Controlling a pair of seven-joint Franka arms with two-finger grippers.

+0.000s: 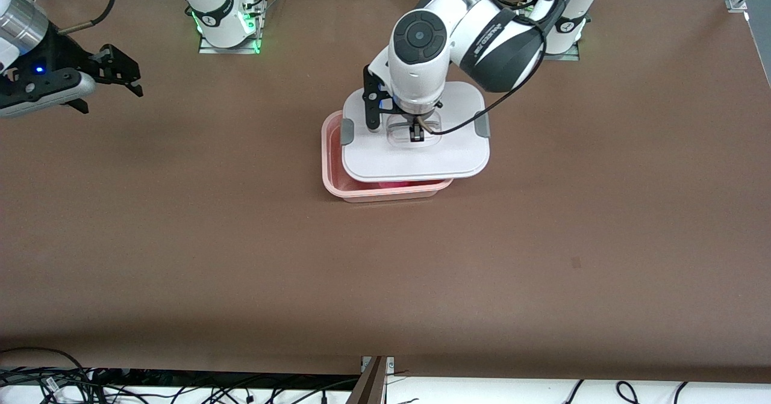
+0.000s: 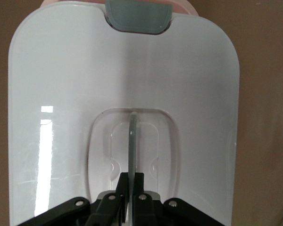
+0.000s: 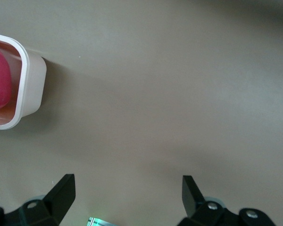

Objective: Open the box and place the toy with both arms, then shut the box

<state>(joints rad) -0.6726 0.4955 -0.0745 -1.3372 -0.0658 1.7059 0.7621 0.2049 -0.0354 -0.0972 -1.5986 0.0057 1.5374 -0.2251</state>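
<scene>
Left gripper (image 1: pixel 415 134) jaws pinch the lid (image 1: pixel 415 151) handle above the box (image 1: pixel 385 190); right gripper (image 1: pixel 114 73) jaws spread.

A brown table (image 1: pixel 241 241). The left gripper (image 1: pixel 415 134) grips the clear handle of a white lid (image 1: pixel 415 154), held offset over a pink box (image 1: pixel 385 192). The right gripper (image 1: pixel 123 79) hangs open above the table's right-arm end.

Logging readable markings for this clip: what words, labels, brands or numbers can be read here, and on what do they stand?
None can be read with certainty.
White lettering on the left arm's black band: too small and blurred.
White plastic lid, translucent pinkish tub, brown table: no text visible.
</scene>
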